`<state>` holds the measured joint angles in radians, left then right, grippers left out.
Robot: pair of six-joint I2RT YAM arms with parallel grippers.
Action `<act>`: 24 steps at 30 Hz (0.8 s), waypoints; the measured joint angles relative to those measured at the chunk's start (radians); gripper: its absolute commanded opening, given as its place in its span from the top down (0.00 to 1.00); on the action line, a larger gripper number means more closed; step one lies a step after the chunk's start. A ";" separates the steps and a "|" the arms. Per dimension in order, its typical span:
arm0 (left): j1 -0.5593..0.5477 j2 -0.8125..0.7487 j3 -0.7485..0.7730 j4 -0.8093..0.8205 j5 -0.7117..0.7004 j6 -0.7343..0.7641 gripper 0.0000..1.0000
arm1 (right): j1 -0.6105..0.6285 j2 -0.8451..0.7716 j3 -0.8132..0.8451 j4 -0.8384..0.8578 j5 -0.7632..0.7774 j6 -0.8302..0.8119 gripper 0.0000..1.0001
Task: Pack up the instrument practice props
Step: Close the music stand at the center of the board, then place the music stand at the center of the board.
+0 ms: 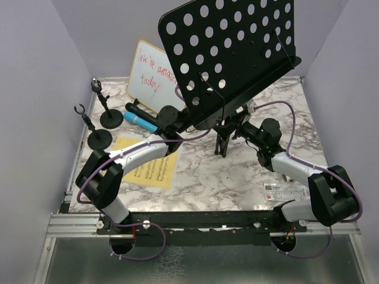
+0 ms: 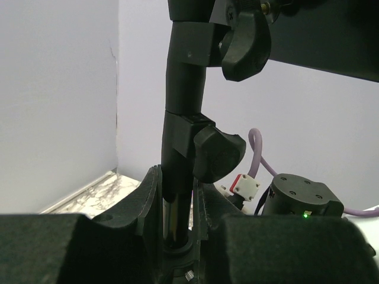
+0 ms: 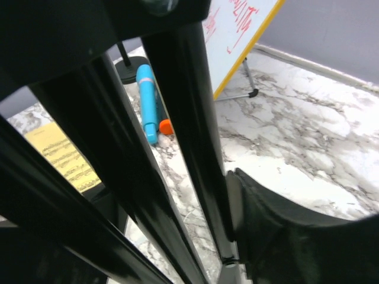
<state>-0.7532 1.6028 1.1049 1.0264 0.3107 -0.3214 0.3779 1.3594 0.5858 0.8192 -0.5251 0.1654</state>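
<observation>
My left gripper (image 2: 176, 207) is pinched on the smooth round pole (image 2: 180, 89) of the music desk (image 1: 231, 53), its matte, grainy pads on either side, just below a lumpy plastic clamp knob (image 2: 219, 155). The desk's flat black plate, punched with rows of round holes, tilts over the back middle of the marble-patterned table (image 1: 237, 177).

On the right gripper (image 1: 235, 123), one rough dark finger (image 3: 260, 219) touches a glossy tubular tripod leg (image 3: 195, 118). That hand is not clamped, merely spread around it (the legs block most of my wrist view).

The blue microphone (image 1: 140, 121) lies beside the black microphone (image 1: 137, 110) at the back left. Near them stand two round-based mic holders (image 1: 111, 118) (image 1: 99, 139). The yellow sheet music (image 1: 142, 168) lies flat under my left arm.
</observation>
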 measured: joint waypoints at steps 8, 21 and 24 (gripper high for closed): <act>0.002 0.000 0.031 -0.063 -0.011 -0.026 1.00 | 0.006 -0.029 -0.005 -0.037 0.013 -0.023 0.62; -0.003 0.032 0.085 -0.171 -0.005 -0.210 1.00 | 0.008 -0.201 -0.093 -0.189 0.013 0.101 0.86; -0.008 0.055 0.090 -0.171 -0.007 -0.269 1.00 | 0.009 -0.253 -0.145 -0.190 0.019 0.157 0.91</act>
<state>-0.7616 1.6581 1.1946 0.8555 0.3035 -0.5900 0.3866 1.1069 0.4408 0.6292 -0.5060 0.3225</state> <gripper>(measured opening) 0.216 0.525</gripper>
